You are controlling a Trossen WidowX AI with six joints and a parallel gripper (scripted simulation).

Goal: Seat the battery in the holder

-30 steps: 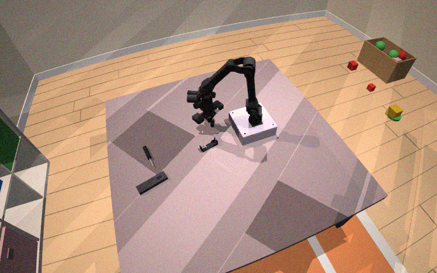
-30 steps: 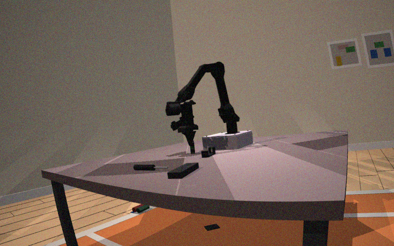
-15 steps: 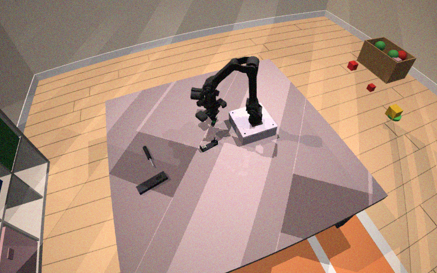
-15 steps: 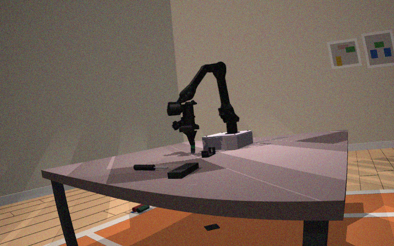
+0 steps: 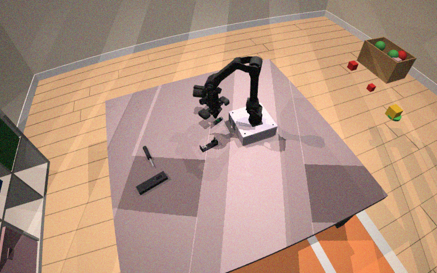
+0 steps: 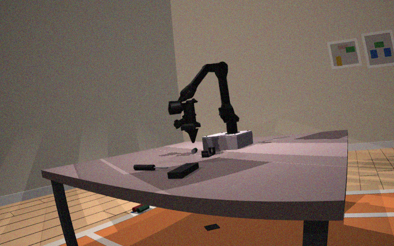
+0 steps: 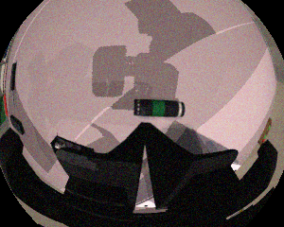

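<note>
Currently the battery [image 5: 217, 120] lies on its side on the table [image 5: 254, 202], outside the holder [image 5: 209, 145], which sits a little nearer the table's front beside the arm's white base [image 5: 252, 128]. Seen from the wrist camera, the battery [image 7: 157, 109] runs crosswise just ahead of the fingertips, black end left, green band in the middle, pale end right; which end is the terminal cannot be told. The gripper [image 6: 192, 138] hangs above it, fingers pressed together on nothing, tips pointing down.
</note>
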